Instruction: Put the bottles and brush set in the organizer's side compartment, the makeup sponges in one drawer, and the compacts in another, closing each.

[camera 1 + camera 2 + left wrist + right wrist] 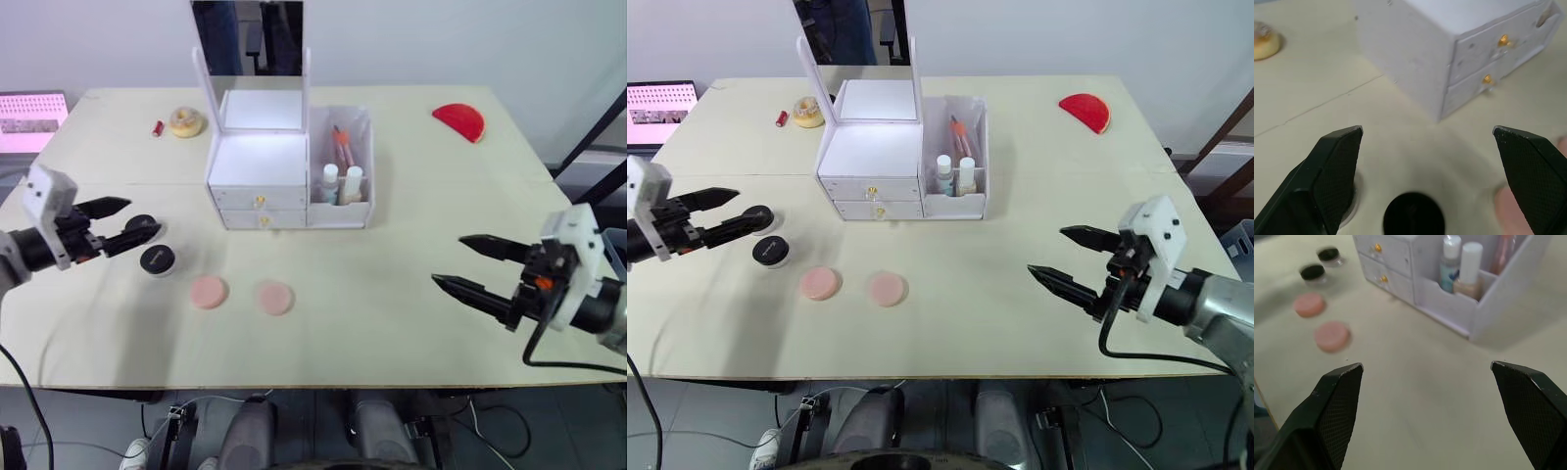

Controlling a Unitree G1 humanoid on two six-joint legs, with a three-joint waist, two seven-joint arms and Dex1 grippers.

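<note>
Bottles (340, 182) already stand in the organizer (258, 176) side compartment; both drawers shut. My left gripper (120, 223), fingers wide, hovers over the compacts (157, 258) near the table's left edge; next, a drawer needs opening. My right gripper (480, 266) waits, fingers wide, empty.

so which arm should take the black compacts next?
Left, probably. The left gripper is open and right beside the two black compacts, while the right gripper, also open, sits far across the table.
</note>
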